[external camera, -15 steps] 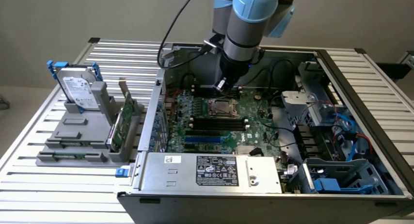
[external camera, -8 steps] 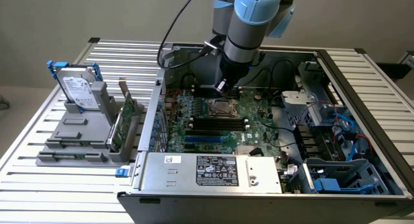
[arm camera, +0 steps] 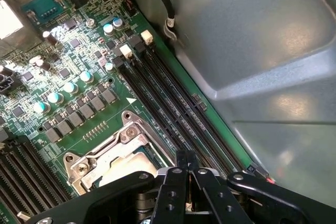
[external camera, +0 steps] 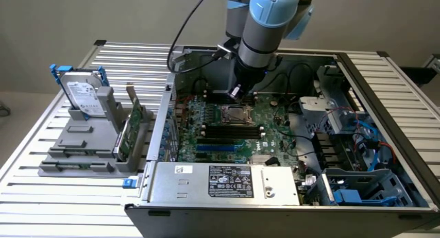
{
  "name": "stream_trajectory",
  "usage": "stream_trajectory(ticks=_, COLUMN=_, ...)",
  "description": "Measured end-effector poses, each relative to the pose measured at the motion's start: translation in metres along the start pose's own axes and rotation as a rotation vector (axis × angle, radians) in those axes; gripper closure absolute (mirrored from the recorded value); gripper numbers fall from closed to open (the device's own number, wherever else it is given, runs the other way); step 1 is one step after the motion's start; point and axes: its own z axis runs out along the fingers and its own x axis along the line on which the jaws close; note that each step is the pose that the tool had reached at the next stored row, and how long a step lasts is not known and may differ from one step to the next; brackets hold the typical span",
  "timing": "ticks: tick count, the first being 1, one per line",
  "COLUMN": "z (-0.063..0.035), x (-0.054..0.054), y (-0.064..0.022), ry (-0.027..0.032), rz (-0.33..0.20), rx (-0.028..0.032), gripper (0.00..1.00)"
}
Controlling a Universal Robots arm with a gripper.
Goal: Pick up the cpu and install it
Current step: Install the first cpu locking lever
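Item: cpu (arm camera: 122,169). Pale silvery-beige square lying flat inside the metal frame of the socket (arm camera: 97,156); reads as seated, not carried. Ext. view: socket (external camera: 234,114) sits mid-board in the open case (external camera: 385,94). Gripper (external camera: 236,92): fingers pressed together w/ nothing btwn them, hanging just above the board at 12 o'clk of the socket. In the wrist view the gripper (arm camera: 186,156) is poised over the memory slots (arm camera: 173,114), just beside the socket frame, not touching the chip. Status (judged): pick and place look done, since the chip lies in the frame and the gripper is empty. Whether the frame is clamped down can't be told, so locking may be all that's left. Clearances, ext. view clock face centred on socket: memory slots (external camera: 234,131) just beside at 6 o'clk, power supply (external camera: 227,181) beyond them. Case rear wall near at 12. Drive cage (external camera: 330,112) at 3, apart. Case side wall at 9. Hard drive (external camera: 86,96) on its grey stand (external camera: 82,145) outside the case at 9, well apart. Black cable (external camera: 182,37) loops off the arm toward 10 o'clk. Open room: mainly straight up through the case's open side; sideways travel near the board is tight.
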Motion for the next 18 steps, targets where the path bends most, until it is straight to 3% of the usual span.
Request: stream_trajectory(ticks=18, z=0.0023, x=0.0008, y=-0.0024, ry=0.0060, rz=0.001, rx=-0.0015, gripper=0.89)
